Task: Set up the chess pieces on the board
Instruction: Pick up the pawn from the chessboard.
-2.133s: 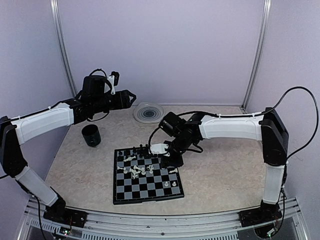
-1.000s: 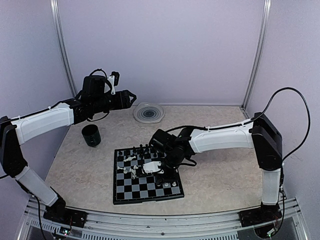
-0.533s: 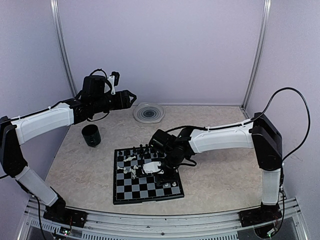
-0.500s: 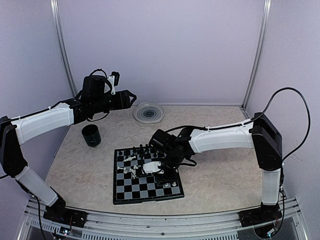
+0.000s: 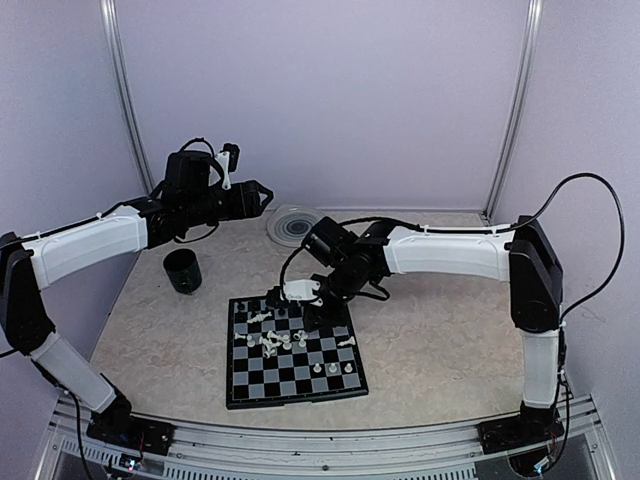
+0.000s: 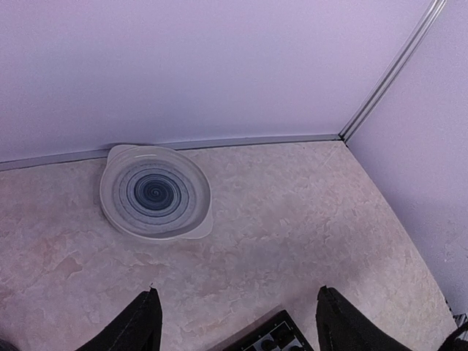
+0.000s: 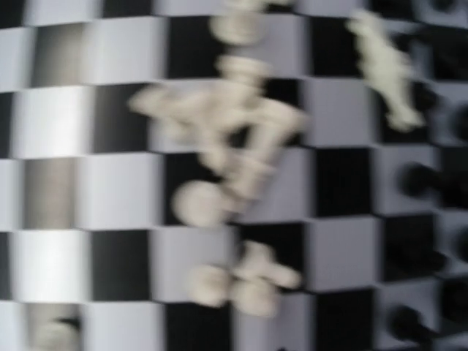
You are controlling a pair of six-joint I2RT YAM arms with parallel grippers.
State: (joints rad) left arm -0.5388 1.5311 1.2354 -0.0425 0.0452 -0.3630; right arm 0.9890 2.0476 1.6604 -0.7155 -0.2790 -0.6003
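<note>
Though blurred, chess pieces (image 7: 227, 150) (cream) on board (image 7: 344, 245)

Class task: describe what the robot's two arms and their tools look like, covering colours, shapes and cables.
The left arm and right arm have smooth white shells between bulky black joints. A black cable loops out beside the right arm. The left tool has two black fingers; the right tool is black with a white part.

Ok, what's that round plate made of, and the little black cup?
The round plate looks like clear plastic, or maybe glass. It has a pale see-through rim, ridged rings and a slight shine. The black cup looks like dull dark plastic with no shine, but it's too small here to be sure.
</note>
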